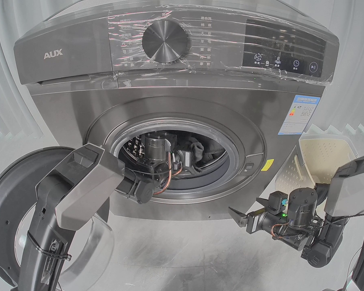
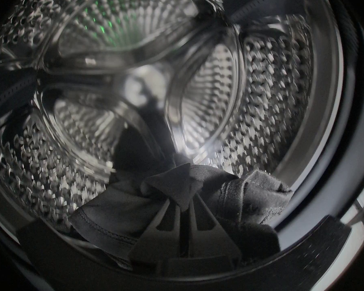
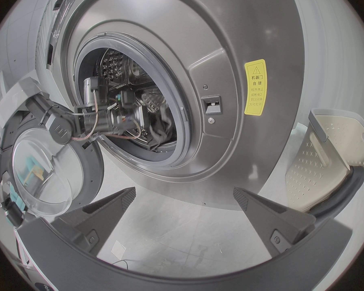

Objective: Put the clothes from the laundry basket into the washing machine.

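Observation:
The grey front-loading washing machine [image 1: 68, 110] stands with its round opening [image 1: 182, 158] uncovered. My left arm reaches into the drum [image 2: 271, 81]. There my left gripper [image 2: 186, 201] is shut on a peak of a dark garment [image 2: 121, 215], which lies crumpled on the drum floor beside more dark cloth [image 2: 250, 195]. The same dark cloth [image 1: 198, 148] shows through the opening. My right gripper [image 1: 250, 209] hangs open and empty low in front of the machine's right side, beside the cream laundry basket [image 1: 327, 154]. Its fingers [image 3: 109, 211] spread wide over bare floor.
The machine's door [image 1: 12, 207] is swung open to the left, its glass bowl [image 3: 44, 174] facing out. The laundry basket [image 3: 335, 150] leans against the machine's right side. Grey floor [image 1: 198, 247] lies free in front of the machine.

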